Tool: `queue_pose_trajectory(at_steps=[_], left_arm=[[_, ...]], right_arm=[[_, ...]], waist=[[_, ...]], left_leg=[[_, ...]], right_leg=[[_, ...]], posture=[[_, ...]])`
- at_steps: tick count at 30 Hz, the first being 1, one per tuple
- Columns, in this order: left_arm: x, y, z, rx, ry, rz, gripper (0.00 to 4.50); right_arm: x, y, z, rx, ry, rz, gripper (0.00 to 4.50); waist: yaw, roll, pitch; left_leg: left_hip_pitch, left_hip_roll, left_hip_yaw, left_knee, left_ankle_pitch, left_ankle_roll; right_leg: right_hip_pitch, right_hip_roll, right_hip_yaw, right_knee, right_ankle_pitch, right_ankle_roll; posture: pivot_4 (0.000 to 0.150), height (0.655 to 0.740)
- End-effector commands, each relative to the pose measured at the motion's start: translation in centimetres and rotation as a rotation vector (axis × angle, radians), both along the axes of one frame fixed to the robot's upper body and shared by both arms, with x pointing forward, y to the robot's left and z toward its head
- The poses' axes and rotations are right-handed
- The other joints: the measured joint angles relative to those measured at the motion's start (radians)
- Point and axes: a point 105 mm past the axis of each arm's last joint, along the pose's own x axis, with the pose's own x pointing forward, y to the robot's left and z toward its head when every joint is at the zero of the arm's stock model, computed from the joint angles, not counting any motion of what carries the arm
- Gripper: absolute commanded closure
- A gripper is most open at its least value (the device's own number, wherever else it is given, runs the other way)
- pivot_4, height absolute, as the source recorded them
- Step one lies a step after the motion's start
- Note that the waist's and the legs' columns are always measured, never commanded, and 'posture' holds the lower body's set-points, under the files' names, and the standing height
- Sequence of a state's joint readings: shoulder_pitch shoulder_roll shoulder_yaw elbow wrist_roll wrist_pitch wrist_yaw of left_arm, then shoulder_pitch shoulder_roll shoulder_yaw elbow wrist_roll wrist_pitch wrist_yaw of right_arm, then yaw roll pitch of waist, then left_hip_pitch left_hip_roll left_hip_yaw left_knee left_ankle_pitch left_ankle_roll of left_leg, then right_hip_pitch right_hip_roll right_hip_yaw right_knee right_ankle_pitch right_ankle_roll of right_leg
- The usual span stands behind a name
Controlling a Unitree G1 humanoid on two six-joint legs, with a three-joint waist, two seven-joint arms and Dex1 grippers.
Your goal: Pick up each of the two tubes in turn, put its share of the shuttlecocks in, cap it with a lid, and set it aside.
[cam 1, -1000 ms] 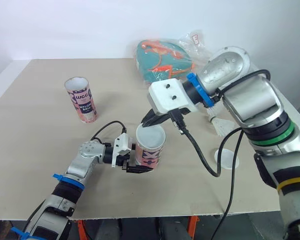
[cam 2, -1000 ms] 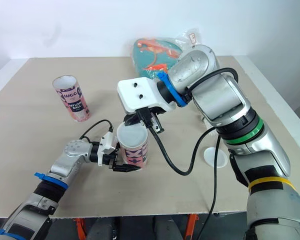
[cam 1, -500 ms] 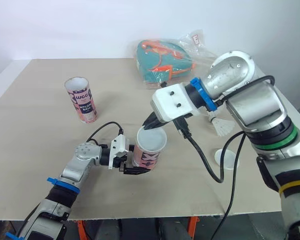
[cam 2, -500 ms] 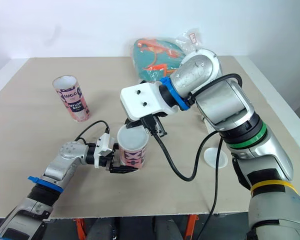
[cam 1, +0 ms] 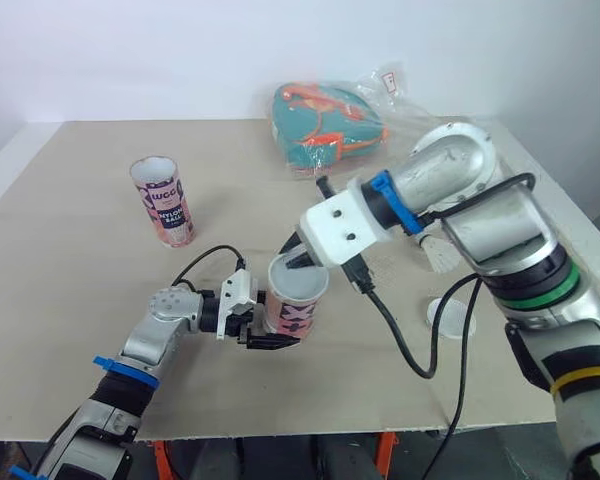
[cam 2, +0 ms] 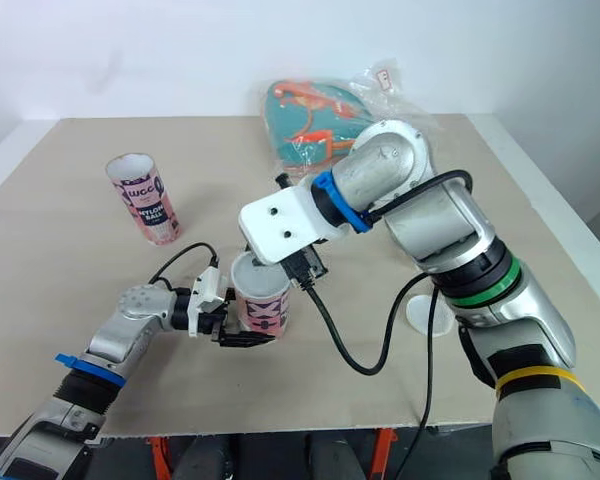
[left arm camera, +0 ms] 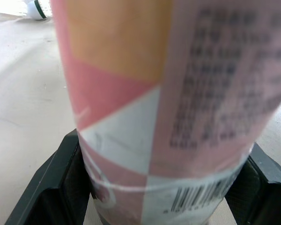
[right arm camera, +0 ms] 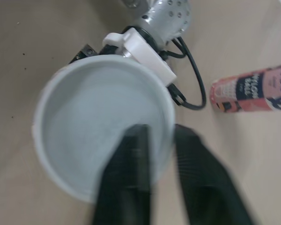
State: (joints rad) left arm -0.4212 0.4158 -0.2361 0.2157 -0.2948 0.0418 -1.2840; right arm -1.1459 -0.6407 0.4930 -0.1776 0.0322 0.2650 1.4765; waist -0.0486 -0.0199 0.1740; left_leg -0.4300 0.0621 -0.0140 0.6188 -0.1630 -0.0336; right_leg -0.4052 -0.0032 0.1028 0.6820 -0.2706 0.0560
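Observation:
A pink and white tube [cam 1: 296, 305] stands upright near the table's front middle, and my left gripper [cam 1: 270, 335] is shut on its lower part; black fingers [left arm camera: 49, 187] press both sides. A translucent white lid [right arm camera: 93, 126] sits on the tube's mouth. My right gripper [right arm camera: 161, 164] is opening at the lid's rim, one finger over the lid and one outside it. The second tube [cam 1: 163, 200] stands open at the back left. A spare lid [cam 1: 450, 317] lies flat at the right, and a white shuttlecock [cam 1: 438, 255] lies behind it, partly hidden by my right arm.
A plastic bag with teal and orange contents [cam 1: 325, 120] lies at the back middle. The table's front edge [cam 1: 280, 432] runs close below the held tube. A black cable [cam 1: 405, 345] hangs from my right wrist over the table.
My right gripper has come down and slightly left with the lid, which now rests on the tube's mouth. The left gripper keeps its hold on the tube.

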Motion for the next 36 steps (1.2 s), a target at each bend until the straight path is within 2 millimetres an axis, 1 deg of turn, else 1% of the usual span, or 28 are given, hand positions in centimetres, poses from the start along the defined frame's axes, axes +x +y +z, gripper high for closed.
queue_pose_trajectory(at_steps=[1,2,3,4,5,6,8,9,11,12,13,14,15,17,18,23,25,30,33,36], left_arm=[[-0.1,0.7,-1.4,0.047,0.042,0.027,1.06],[-0.1,0.7,-1.4,0.046,0.042,0.026,1.06],[-0.1,0.7,-1.4,0.045,0.044,0.026,1.06],[-0.1,0.7,-1.4,0.045,0.045,0.026,1.06],[-0.2,0.7,-1.5,0.046,0.047,0.024,1.06],[-0.2,0.6,-1.5,0.048,0.047,0.022,1.06],[-0.2,0.6,-1.6,0.048,0.047,0.020,1.06],[-0.2,0.6,-1.6,0.047,0.047,0.021,1.06],[-0.2,0.5,-1.6,0.047,0.045,0.020,1.06],[-0.2,0.5,-1.6,0.047,0.045,0.019,1.06],[-0.2,0.5,-1.6,0.047,0.045,0.017,1.06],[-0.1,0.5,-1.6,0.047,0.044,0.016,1.06],[-0.1,0.5,-1.7,0.048,0.044,0.015,1.06],[-0.1,0.4,-1.7,0.049,0.043,0.011,1.06],[-0.1,0.4,-1.7,0.050,0.042,0.009,1.06],[-0.1,0.3,-1.7,0.049,0.040,0.008,1.06],[-0.2,0.3,-1.8,0.050,0.041,0.008,1.06],[-0.2,0.4,-1.9,0.050,0.042,0.014,1.06],[-0.2,0.4,-1.9,0.049,0.039,0.019,1.06],[-0.2,0.3,-1.9,0.044,0.037,0.025,1.06]], right_arm=[[0.9,0.2,-1.4,-0.010,0.098,-0.060,1.87],[1.2,0.3,-0.6,0.035,0.128,-0.076,1.30],[1.4,0.3,0.4,0.079,0.161,-0.094,0.94],[1.5,0.3,1.1,0.104,0.181,-0.103,0.94],[1.7,-0.4,2.7,0.159,0.222,-0.117,0.94],[1.7,-1.0,3.8,0.195,0.251,-0.123,0.94],[1.4,-1.9,5.1,0.243,0.303,-0.120,0.94],[1.1,-2.2,5.3,0.255,0.332,-0.112,0.94],[0.6,-2.5,5.4,0.281,0.404,-0.114,1.46],[0.4,-2.6,5.0,0.275,0.427,-0.112,1.77],[0.2,-2.9,4.3,0.252,0.438,-0.115,2.29],[0.2,-3.0,3.5,0.229,0.441,-0.125,2.59],[0.1,-3.1,3.1,0.217,0.452,-0.127,3.20],[-0.2,-3.0,2.5,0.205,0.480,-0.122,4.19],[-0.3,-3.0,2.4,0.201,0.489,-0.117,4.44],[-0.5,-2.3,0.8,0.145,0.498,-0.114,4.44],[-0.3,-1.9,0.3,0.129,0.487,-0.127,4.44],[0.1,-1.3,-2.0,0.005,0.466,-0.145,4.44],[0.6,-1.3,-3.8,-0.083,0.399,-0.157,4.44],[0.8,-1.6,-5.2,-0.157,0.333,-0.150,4.44]], waist=[[-0.001,-0.001,-0.003],[-0.001,-0.001,-0.004],[0.000,-0.001,-0.004],[0.000,-0.001,-0.004],[0.000,-0.001,-0.003],[0.000,-0.001,-0.003],[0.001,-0.001,-0.003],[0.001,-0.001,-0.003],[0.001,-0.001,-0.003],[0.001,-0.001,-0.003],[0.001,-0.001,-0.003],[0.001,-0.001,-0.003],[0.001,-0.001,-0.003],[0.001,0.000,-0.003],[0.001,0.000,-0.003],[0.001,0.000,-0.003],[0.001,0.000,-0.003],[0.001,0.000,-0.003],[0.001,0.000,-0.004],[0.001,0.000,-0.010]], left_leg=[[0.001,0.000,0.000,0.000,0.000,0.000],[0.002,0.000,0.001,0.000,0.000,0.000],[0.002,0.000,0.001,0.000,0.000,0.000],[0.002,0.000,0.001,0.000,0.000,0.000],[0.002,0.001,0.001,0.000,0.000,0.000],[0.002,0.001,0.001,0.000,0.000,0.000],[0.000,0.001,0.001,0.000,0.000,0.000],[-0.001,0.001,0.001,0.000,0.000,0.000],[-0.001,0.000,0.001,0.000,0.000,0.000],[-0.001,0.000,0.001,-0.001,-0.001,0.001],[-0.001,0.000,0.001,-0.001,-0.001,0.001],[0.000,0.000,0.001,-0.001,-0.001,0.001],[-0.001,0.000,0.000,-0.001,-0.001,0.001],[-0.001,0.000,0.001,-0.001,-0.001,0.001],[-0.001,0.000,0.001,-0.001,-0.001,0.001],[-0.001,0.000,0.001,-0.001,-0.001,0.001],[-0.001,0.000,0.001,-0.001,-0.001,0.001],[-0.001,0.000,0.001,-0.001,-0.001,0.001],[0.000,0.000,0.001,-0.001,-0.001,0.001],[0.002,0.000,0.002,-0.001,-0.001,0.001]], right_leg=[[0.001,0.000,0.000,0.000,0.000,0.000],[0.001,0.000,0.000,0.000,0.000,-0.001],[0.001,0.000,0.000,0.000,-0.001,-0.004],[0.001,0.000,0.000,0.000,-0.001,-0.005],[0.001,0.000,0.001,0.000,-0.001,-0.005],[0.001,0.000,0.001,0.000,-0.001,-0.006],[-0.001,0.000,0.001,0.000,0.000,-0.005],[-0.001,0.000,0.001,0.000,0.001,-0.002],[-0.001,0.000,0.001,0.000,0.001,-0.003],[-0.001,0.000,0.001,0.000,0.001,-0.003],[-0.001,0.000,0.001,0.000,0.000,-0.004],[-0.001,0.000,0.001,0.000,0.000,-0.004],[-0.001,0.000,0.000,0.000,0.000,-0.004],[-0.001,0.000,0.001,0.000,-0.001,-0.001],[-0.001,0.000,0.001,0.000,-0.001,0.000],[-0.002,0.000,0.001,0.000,0.000,0.000],[-0.002,0.000,0.001,0.000,0.000,0.000],[-0.002,0.000,0.001,0.000,-0.001,0.000],[-0.001,0.000,0.001,0.000,-0.001,0.000],[0.000,0.000,0.001,0.000,-0.003,-0.004]], posture=[[0.150,0.7387],[0.150,0.7387],[0.150,0.7387],[0.150,0.7387],[0.150,0.7387],[0.150,0.7387],[0.150,0.7387],[0.150,0.7387],[0.150,0.7387],[0.150,0.7387],[0.150,0.7387],[0.150,0.7387],[0.150,0.7387],[0.150,0.7387],[0.150,0.7387],[0.150,0.7387],[0.150,0.7387],[0.150,0.7387],[0.150,0.7387],[0.150,0.7387]])
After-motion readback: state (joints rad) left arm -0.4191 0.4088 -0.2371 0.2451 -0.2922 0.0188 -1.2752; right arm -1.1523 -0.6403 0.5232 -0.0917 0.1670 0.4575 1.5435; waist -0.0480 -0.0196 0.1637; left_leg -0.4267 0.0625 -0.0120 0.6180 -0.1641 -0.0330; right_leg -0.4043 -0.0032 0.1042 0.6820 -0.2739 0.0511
